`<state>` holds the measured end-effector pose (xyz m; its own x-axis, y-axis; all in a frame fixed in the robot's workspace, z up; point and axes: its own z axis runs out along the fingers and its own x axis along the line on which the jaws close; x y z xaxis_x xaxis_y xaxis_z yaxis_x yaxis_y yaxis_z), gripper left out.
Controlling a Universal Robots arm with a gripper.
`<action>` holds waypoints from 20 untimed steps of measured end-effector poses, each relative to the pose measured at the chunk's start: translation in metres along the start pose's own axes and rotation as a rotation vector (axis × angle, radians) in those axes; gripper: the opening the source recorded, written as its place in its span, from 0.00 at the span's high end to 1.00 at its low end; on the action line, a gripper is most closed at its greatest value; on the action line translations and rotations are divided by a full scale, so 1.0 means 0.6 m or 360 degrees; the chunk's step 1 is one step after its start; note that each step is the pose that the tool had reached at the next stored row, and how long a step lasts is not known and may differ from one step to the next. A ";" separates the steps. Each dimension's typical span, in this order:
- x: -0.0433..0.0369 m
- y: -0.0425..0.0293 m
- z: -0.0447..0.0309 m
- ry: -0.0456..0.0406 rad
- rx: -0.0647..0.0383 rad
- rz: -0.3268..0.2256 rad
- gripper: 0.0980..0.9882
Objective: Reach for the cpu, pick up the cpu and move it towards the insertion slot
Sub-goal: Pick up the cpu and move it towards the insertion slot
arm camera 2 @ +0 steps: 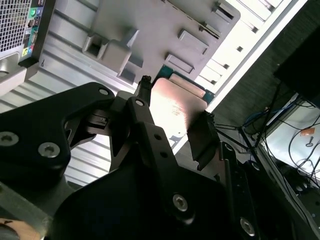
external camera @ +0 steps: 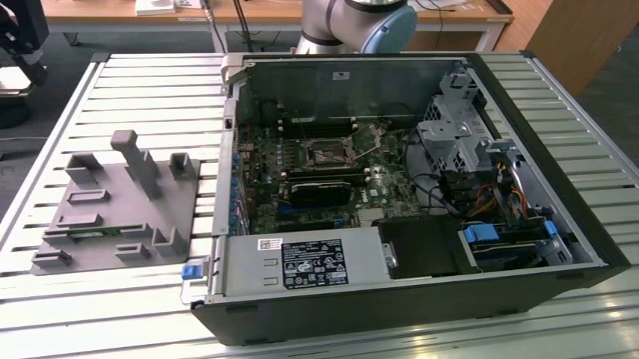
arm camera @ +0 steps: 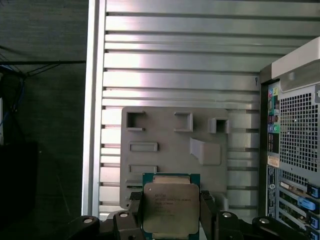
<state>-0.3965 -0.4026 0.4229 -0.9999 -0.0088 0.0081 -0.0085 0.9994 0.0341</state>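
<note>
In both wrist views my gripper [arm camera: 171, 212] [arm camera 2: 172, 120] is shut on the cpu [arm camera: 171, 202] [arm camera 2: 175, 107], a flat square chip with a silvery metal top and a green rim. Its black fingers [arm camera: 207, 212] [arm camera 2: 141, 102] press the chip's two opposite edges. The held chip hangs well above the grey plastic fixture [arm camera: 170, 140] [arm camera 2: 150, 25]. The insertion slot [external camera: 328, 153], a dark square socket with a shiny frame, sits on the green board inside the open computer case [external camera: 399, 187].
The fixture [external camera: 110, 202] lies on the slatted metal table [external camera: 60, 314] at the exterior view's left, beside the case. A black rectangular block [external camera: 319, 193] lies just below the socket. Drive cages and cables [external camera: 479, 172] crowd the case's right side. The arm's base [external camera: 360, 22] stands behind.
</note>
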 end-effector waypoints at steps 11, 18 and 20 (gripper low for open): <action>-0.029 0.000 0.000 0.0000 0.0000 0.0000 0.50; -0.047 0.000 0.000 0.0000 0.0000 0.0000 0.50; -0.052 0.000 0.000 0.0000 0.0000 0.0000 0.50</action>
<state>-0.3654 -0.4026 0.4229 -0.9999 -0.0088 0.0081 -0.0085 0.9994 0.0341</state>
